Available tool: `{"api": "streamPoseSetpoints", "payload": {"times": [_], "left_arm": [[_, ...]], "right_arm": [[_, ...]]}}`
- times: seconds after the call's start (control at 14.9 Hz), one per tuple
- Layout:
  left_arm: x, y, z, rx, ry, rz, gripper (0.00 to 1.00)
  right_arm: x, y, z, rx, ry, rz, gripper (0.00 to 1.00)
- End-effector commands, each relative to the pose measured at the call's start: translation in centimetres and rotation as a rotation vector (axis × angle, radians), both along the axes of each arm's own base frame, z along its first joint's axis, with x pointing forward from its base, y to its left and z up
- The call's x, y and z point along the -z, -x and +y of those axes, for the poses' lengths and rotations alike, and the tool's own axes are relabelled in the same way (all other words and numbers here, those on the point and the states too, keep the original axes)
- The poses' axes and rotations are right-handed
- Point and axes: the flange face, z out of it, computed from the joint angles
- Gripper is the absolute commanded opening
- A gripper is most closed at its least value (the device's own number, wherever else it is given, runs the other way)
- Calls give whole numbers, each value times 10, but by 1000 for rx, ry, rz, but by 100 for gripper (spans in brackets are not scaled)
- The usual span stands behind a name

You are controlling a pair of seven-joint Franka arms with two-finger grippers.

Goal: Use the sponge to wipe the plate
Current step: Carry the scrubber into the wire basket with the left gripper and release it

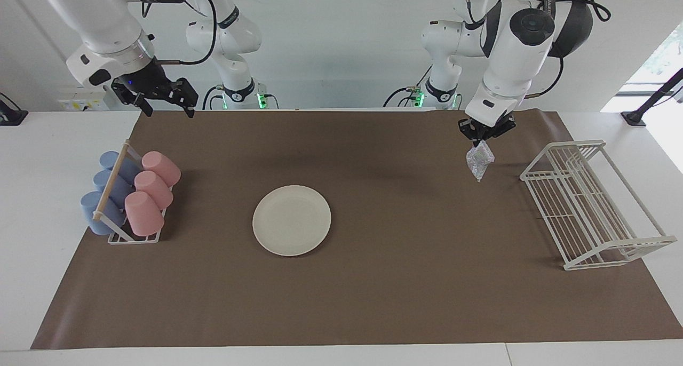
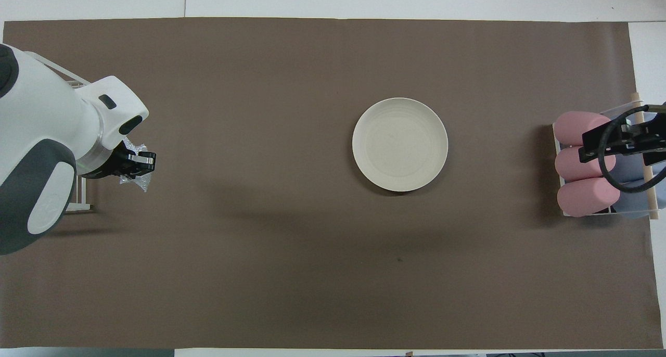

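Note:
The cream-white plate [image 1: 292, 220] lies flat on the brown mat near the table's middle; it also shows in the overhead view [image 2: 399, 144]. My left gripper [image 1: 483, 138] is shut on the silvery speckled sponge [image 1: 479, 160], which hangs from it in the air over the mat beside the wire rack, toward the left arm's end. In the overhead view the left gripper [image 2: 139, 162] hides most of the sponge [image 2: 136, 181]. My right gripper [image 1: 166, 103] is open and empty, raised above the cup rack, and waits; in the overhead view the right gripper [image 2: 619, 141] sits over the cups.
A white wire dish rack [image 1: 589, 203] stands at the left arm's end of the mat. A rack of pink and blue cups [image 1: 130, 195] stands at the right arm's end. The brown mat [image 1: 373, 280] covers most of the table.

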Motion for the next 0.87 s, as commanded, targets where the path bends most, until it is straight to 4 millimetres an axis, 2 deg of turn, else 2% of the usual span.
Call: {"api": "streamPoseSetpoints", "payload": {"times": [0.0, 0.13, 0.4, 0.47, 0.67, 0.74, 0.81], "left_arm": [[-7, -2, 5, 23, -191, -11, 0], [-8, -4, 4, 63, -328, -35, 0], [6, -24, 15, 110, -630, -45, 0], [14, -32, 20, 122, -697, -45, 0], [36, -50, 37, 140, -831, -39, 0], [44, -56, 51, 119, -865, -34, 0], [61, -64, 59, 112, -913, -30, 0]], "right_arm": [[16, -9, -8, -13, -6, 7, 100], [21, -14, -8, -11, -10, 8, 100], [24, -14, -27, -46, 3, -12, 100], [31, -14, -26, -46, 1, -9, 100], [33, -12, -21, -2, 9, -21, 100], [31, -12, -25, 6, 6, -21, 100], [31, -13, -28, 4, 5, -24, 100]]}}
